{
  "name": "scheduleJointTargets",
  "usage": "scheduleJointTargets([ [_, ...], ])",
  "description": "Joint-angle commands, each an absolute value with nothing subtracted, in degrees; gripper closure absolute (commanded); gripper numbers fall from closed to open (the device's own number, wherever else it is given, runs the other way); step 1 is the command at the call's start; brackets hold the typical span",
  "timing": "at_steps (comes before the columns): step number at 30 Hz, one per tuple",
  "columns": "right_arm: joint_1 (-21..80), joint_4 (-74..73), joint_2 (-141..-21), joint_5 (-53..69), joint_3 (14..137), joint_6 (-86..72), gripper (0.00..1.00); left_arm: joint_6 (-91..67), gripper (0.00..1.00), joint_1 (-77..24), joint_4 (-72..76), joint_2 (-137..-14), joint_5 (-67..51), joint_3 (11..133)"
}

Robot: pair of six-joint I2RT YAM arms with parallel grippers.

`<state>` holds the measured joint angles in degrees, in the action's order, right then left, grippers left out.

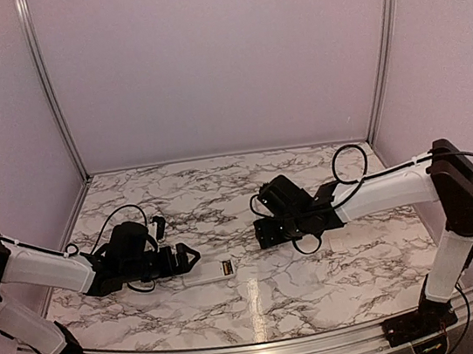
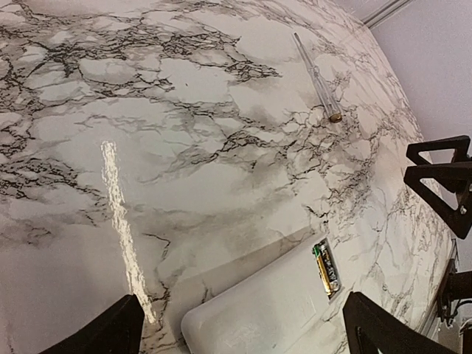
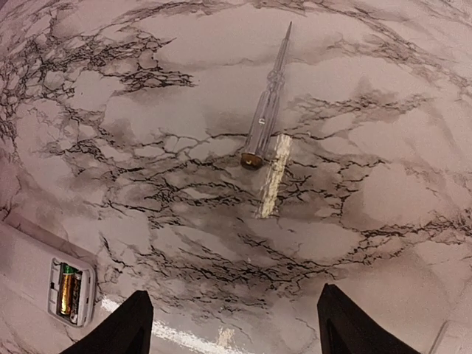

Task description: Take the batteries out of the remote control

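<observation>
The white remote control lies flat on the marble table, with its back compartment uncovered. Two batteries sit side by side in that compartment, one orange-gold and one dark; they show as a small gold spot in the top view. My left gripper is open, its fingers straddling the remote's rounded end without touching it. My right gripper is open over bare marble, right of the remote and its batteries. Both grippers, left and right, hang low.
A long thin clear-grey rod with a brass-coloured end lies on the marble ahead of the right gripper, also seen from the left wrist. The right gripper's black fingers show at that view's right edge. Purple walls enclose the table.
</observation>
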<state>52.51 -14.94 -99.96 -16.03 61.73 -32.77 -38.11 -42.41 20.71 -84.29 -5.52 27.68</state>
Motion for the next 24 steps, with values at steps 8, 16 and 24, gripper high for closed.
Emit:
scheduleJointTargets([
  [8,52.9,-14.9,-107.4,-18.1,69.8,-31.6,0.25,-35.7,0.02,-42.1,14.7,-77.6,7.3,26.5],
  [16,52.0,-16.9,-113.4,-20.0,76.2,-30.8,0.26,-35.3,0.03,-42.1,14.8,-68.2,10.9,23.0],
  [24,50.3,-17.6,-118.3,-18.8,81.4,-30.0,0.3,-34.9,0.04,-42.1,14.9,-61.5,12.3,20.5],
])
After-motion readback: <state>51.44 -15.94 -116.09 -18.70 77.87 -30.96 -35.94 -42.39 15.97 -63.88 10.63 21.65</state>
